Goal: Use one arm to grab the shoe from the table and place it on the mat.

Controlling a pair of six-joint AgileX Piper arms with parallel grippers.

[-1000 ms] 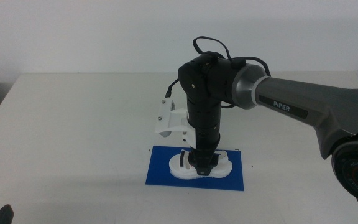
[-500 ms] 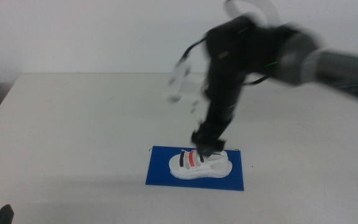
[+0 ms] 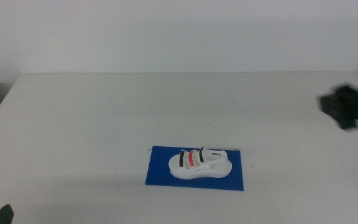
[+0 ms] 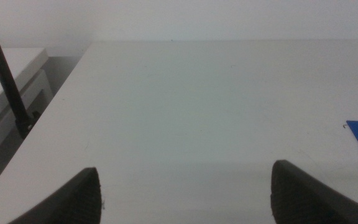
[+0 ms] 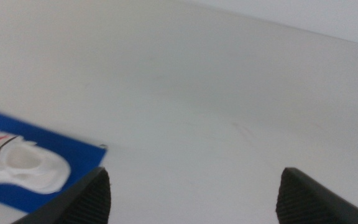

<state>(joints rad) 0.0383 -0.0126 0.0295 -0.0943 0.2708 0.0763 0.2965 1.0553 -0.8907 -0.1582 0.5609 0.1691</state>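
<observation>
Resting: shoe (image 3: 200, 164) flat on mat (image 3: 160, 171), sole down, straps up, inside mat edges; placement looks done.
Mat: on table (image 3: 92, 124), near front edge.
Right gripper (image 5: 194, 199): jaws spread, empty, off at table's right side, well apart from shoe.
Left gripper (image 4: 185, 196): jaws spread, empty, waiting at front left.

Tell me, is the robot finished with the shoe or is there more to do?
It looks finished: the shoe lies flat on the blue mat, with nothing holding it. The right gripper is open, empty and off by the table's right edge. The left gripper waits open at the near left corner. Nothing seems left.
</observation>
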